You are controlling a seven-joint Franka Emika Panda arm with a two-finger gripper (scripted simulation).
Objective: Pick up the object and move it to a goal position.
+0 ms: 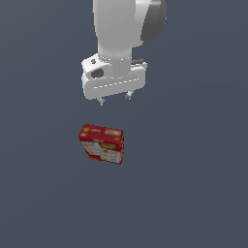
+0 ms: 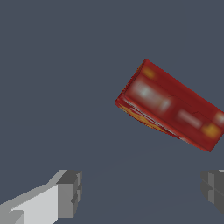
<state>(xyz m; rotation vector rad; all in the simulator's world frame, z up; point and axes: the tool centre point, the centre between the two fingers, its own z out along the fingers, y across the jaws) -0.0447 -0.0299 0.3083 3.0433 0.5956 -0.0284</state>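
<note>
The object, a small red carton point(image 1: 101, 144) with white and yellow printed panels, stands on the flat grey floor point(image 1: 193, 193) in the middle of the exterior view. My gripper point(image 1: 115, 99) hangs above and behind it, apart from it, with only its two fingertips showing below the white hand. In the wrist view the carton's red top point(image 2: 173, 105) lies ahead of the fingers, off toward one side. The grey fingertips point(image 2: 70, 192) stand wide apart with nothing between them. The gripper is open and empty.
The plain dark grey floor point(image 1: 43, 193) runs all around the carton. My white arm point(image 1: 121, 29) rises out of the top of the exterior view. No other objects or goal marker show.
</note>
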